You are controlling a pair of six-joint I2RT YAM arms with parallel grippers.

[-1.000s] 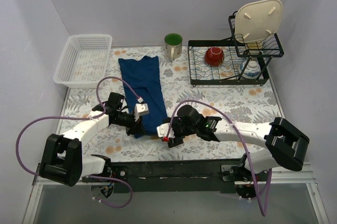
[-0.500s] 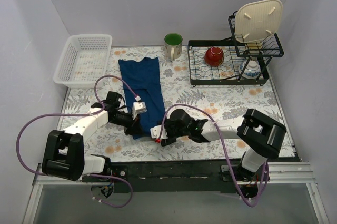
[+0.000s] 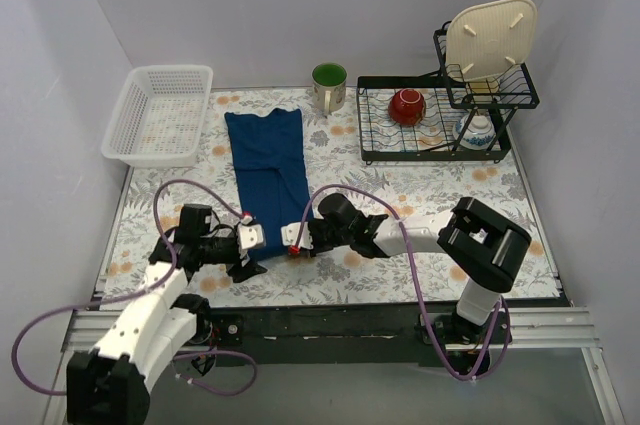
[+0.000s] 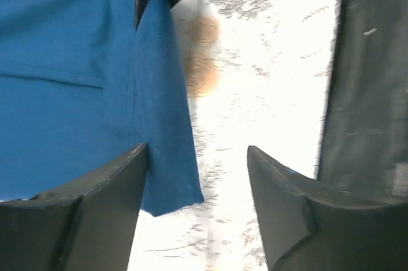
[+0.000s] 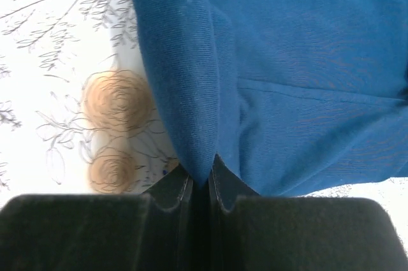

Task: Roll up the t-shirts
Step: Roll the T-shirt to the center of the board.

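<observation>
I note 1 dark blue t-shirt (image 3: 268,165), folded into a long narrow strip, flat on the surface (image 3: 440,195), running far to near; its near edge is bunched into a raised fold.

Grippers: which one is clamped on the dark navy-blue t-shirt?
The right gripper: its fingers are shut on a fold of the dark navy-blue cloth t-shirt. The left gripper is open, cloth only beside one finger.
</observation>
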